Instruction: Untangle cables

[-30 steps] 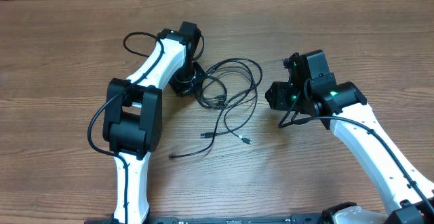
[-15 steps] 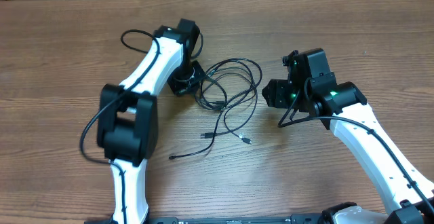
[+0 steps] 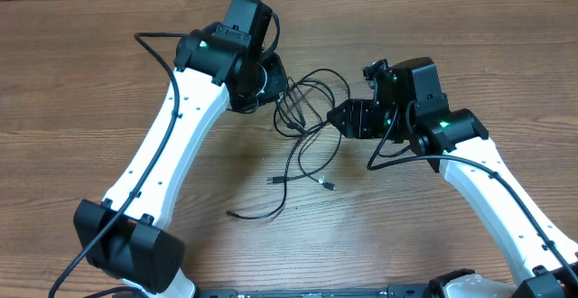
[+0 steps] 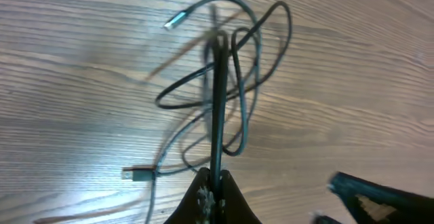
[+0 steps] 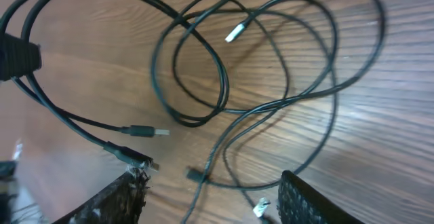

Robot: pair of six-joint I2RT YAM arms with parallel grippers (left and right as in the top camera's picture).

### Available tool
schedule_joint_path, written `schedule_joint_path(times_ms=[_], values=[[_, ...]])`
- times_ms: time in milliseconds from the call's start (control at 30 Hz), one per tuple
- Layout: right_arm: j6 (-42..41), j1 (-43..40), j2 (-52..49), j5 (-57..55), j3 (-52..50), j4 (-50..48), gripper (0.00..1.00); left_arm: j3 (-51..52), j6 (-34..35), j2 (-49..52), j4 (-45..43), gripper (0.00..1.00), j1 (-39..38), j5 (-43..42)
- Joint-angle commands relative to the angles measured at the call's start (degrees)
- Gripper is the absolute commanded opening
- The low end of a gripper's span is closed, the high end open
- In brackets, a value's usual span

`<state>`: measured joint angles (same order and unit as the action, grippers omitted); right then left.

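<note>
1. Nearest your base, a loose cable end [image 3: 231, 211] lies flat on the wooden table [image 3: 81, 90]. A small silvery plug [image 3: 329, 187] rests just beyond it, apart from both arms.
2. The cables [image 3: 312, 122] sit mid-table as a tangle of thin black loops between your two grippers. Trailing strands run from the tangle toward the base.
3. Your left gripper [image 4: 213, 185] is clenched on two strands of the cables. In its wrist view those strands run straight out from between the closed fingers into the loops. The view is blurred, so I cannot tell which loop they join.
4. Your right gripper [image 5: 213, 200] stands released, fingers wide apart, at the right edge of the tangle. Strands pass beneath the gap and none is pinched.
5. Farthest out, a second plug [image 5: 236, 32] lies among the outer loops.
</note>
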<state>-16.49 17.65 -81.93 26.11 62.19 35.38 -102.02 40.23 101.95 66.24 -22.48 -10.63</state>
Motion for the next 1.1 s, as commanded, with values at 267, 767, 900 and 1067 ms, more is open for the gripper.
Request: schedule_joint_path(times_ms=[267, 767, 900, 1067], values=[[0.0, 0.0, 0.2, 5.6, 1.4, -0.8, 0.62, -0.9, -2.6, -4.5, -5.0, 0.04, -0.5, -15.0], [-4.6, 0.0, 0.2, -17.4, 1.4, 6.0, 0.66, -0.9, -16.0, -10.0, -3.2, 0.04, 2.1, 2.7], [-4.7, 0.0, 0.2, -23.4, 1.4, 9.1, 0.66, -0.9, -16.0, -10.6, 1.6, 0.04, 5.9, 16.6], [-4.7, 0.0, 0.2, -23.7, 1.4, 9.9, 0.68, -0.9, -16.0, -10.5, 4.8, 0.64, 11.4, 17.3]])
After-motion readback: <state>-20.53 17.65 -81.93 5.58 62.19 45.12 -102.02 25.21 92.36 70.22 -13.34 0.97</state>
